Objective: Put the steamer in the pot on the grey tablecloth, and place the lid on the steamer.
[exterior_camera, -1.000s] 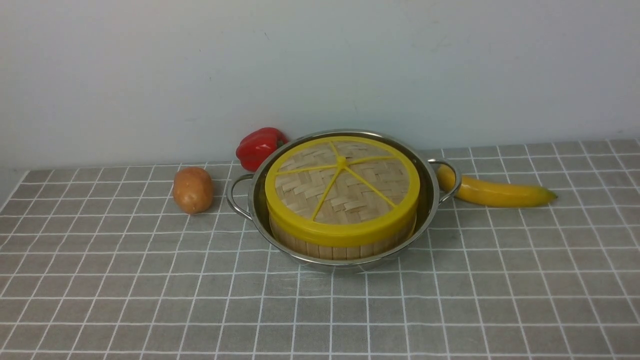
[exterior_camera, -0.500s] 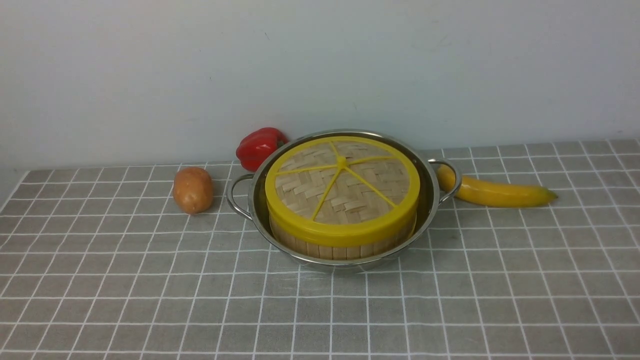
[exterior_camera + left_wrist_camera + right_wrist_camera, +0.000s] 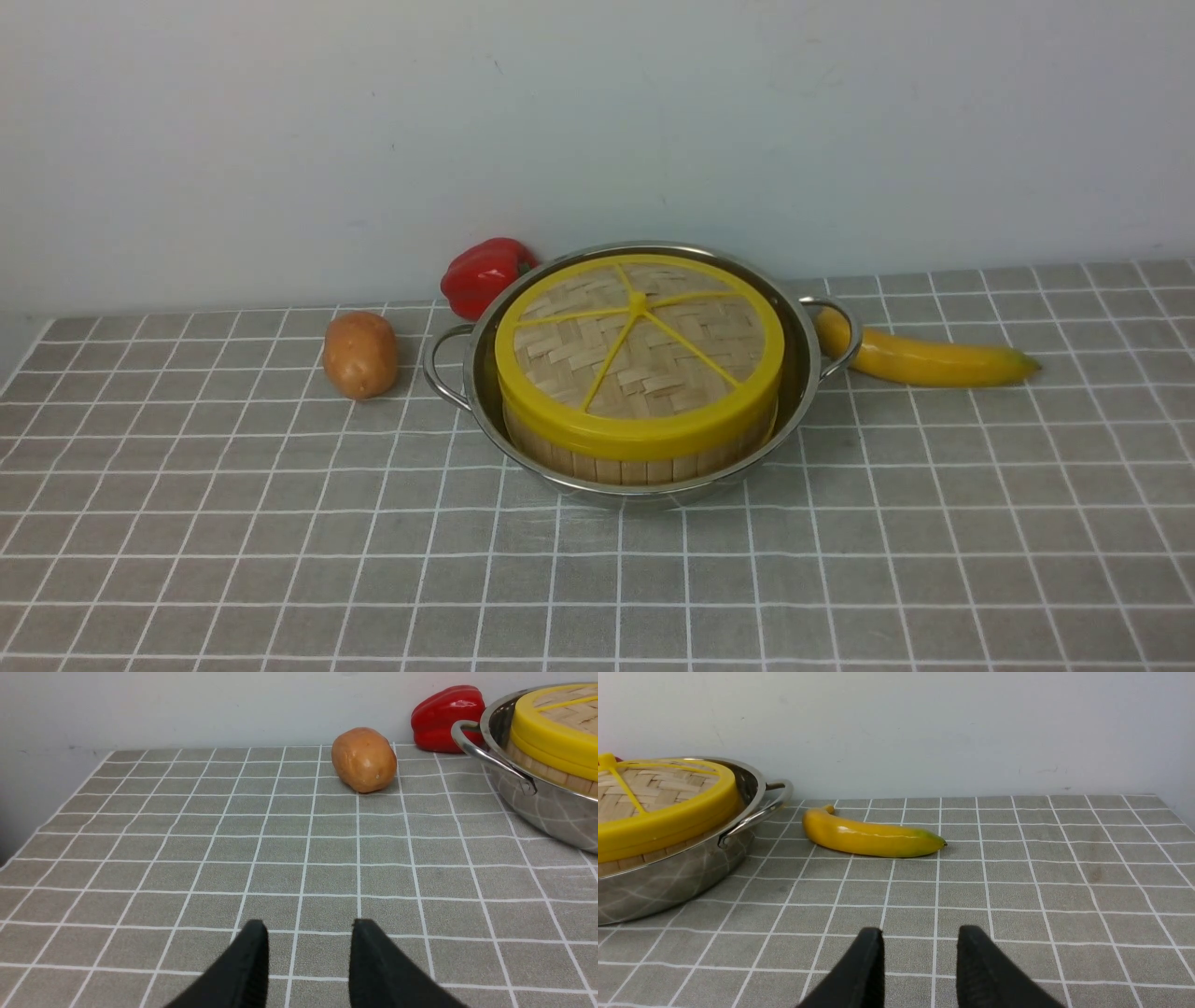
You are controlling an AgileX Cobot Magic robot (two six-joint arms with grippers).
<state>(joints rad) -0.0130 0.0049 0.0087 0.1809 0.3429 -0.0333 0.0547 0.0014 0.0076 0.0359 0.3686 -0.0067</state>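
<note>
- Left gripper (image 3: 308,933): released, jaws apart with bare cloth showing between them, nothing grasped; low over the grey tablecloth (image 3: 233,858).
- Right gripper (image 3: 920,940): released as well, jaws apart over empty grid squares, nothing grasped; low over the same cloth.
- Neither gripper visible in the front view.
- Pot (image 3: 803,392): shiny steel, two loop handles, resting on the cloth; well ahead of the left gripper and off to its right side, well ahead of the right gripper and off to its left side.
- Steamer (image 3: 635,464): seated inside the pot, bamboo slat wall rising above the pot's rim at the near side.
- Lid (image 3: 644,350): seated flat on top of the steamer, yellow rim all round, yellow spokes meeting at a hub, woven bamboo between them.
- Potato (image 3: 364,765): on the cloth well ahead of the left gripper, slightly to its right, apart from the pot's handle.
- Red bell pepper (image 3: 446,716): farther ahead than the potato, against the wall, just behind the pot's left handle.
- Banana (image 3: 873,837): lying on the cloth well ahead of the right gripper, stem end near the pot's right handle, green tip pointing away from the pot.
</note>
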